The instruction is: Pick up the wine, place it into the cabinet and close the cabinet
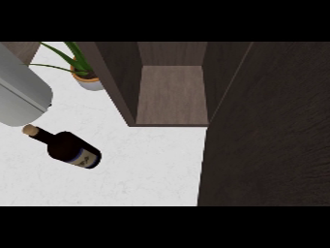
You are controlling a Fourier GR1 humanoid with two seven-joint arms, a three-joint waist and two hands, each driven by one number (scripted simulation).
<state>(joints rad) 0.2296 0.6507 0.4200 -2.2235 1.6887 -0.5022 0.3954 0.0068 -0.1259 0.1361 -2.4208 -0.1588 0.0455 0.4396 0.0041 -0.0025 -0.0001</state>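
The wine bottle (73, 150) is on the white counter (146, 169) at the left. It is dark glass with a cream label, and its cork (30, 130) points to the upper left. The dark wooden cabinet (171, 94) stands open behind it, and its inner shelf is bare. The cabinet's door (275, 126) is swung wide and fills the right side of the view. A thick grey forearm (10, 89) crosses the upper left corner and ends just above the cork. No hand shows on it, and the other arm is out of view.
A potted green plant (85, 72) stands at the back, just left of the cabinet's left wall. The counter's left edge runs close to the bottle.
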